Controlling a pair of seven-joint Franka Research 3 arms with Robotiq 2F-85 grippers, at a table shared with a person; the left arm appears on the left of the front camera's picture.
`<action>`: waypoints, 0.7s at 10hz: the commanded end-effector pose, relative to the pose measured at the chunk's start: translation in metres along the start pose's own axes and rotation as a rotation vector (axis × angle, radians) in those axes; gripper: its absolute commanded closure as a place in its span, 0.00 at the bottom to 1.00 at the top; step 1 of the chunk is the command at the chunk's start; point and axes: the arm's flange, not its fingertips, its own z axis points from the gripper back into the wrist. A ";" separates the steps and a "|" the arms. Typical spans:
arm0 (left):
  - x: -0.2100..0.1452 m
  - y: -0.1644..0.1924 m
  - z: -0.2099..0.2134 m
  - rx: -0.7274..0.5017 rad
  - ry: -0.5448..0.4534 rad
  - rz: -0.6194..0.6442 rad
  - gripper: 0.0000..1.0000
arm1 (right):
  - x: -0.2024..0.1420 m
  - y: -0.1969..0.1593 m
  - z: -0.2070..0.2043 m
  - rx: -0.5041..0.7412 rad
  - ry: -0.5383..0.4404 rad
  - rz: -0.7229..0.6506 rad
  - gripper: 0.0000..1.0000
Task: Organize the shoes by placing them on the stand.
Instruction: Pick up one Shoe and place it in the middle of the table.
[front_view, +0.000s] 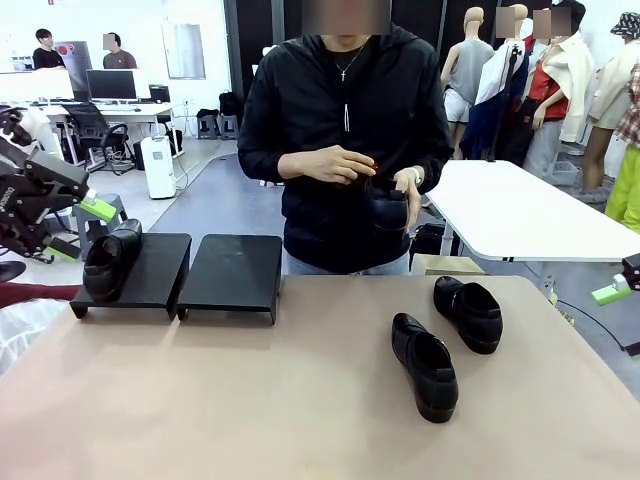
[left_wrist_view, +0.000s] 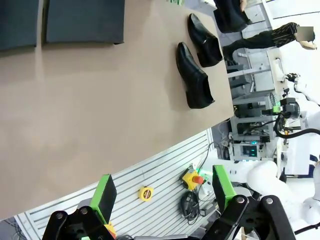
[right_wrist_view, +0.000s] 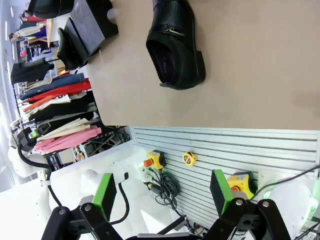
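- four shoes to account for, and i judge just one is sorted: the placed shoe lies on the left platform of the stand, at the far left corner of the worktop.
- the right platform is bare.
- the near shoe and the far shoe lie loose on the right half of the worktop, close together but apart, toes angled away from your edge.
- the held shoe is in the person's hands, above the far edge and off the worktop.
- your left claw hangs high and well clear of the placed shoe with its jaws spread and nothing between them; no pad touches the leather.
- your right claw is likewise spread and empty, off the right edge of the worktop.
- i'd say you are between shoes, with the fetch of the second one not yet begun.
- the next move probably falls to the right claw, which is nearer the loose pair: come down over one shoe, close across its opening, and take care, since glossy leather may slip.
- then carry it across to the free part of the left platform and set it flat against the slope beside its mate, so that it does not slide.
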 end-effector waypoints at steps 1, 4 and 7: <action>-0.001 0.003 -0.001 0.004 0.008 -0.013 0.00 | 0.002 0.002 0.002 0.029 -0.003 0.016 0.00; -0.001 0.003 -0.001 0.004 0.008 -0.013 0.00 | 0.002 0.002 0.002 0.029 -0.003 0.016 0.00; -0.001 0.003 -0.001 0.004 0.008 -0.013 0.00 | 0.000 0.000 0.000 0.000 0.000 0.000 0.00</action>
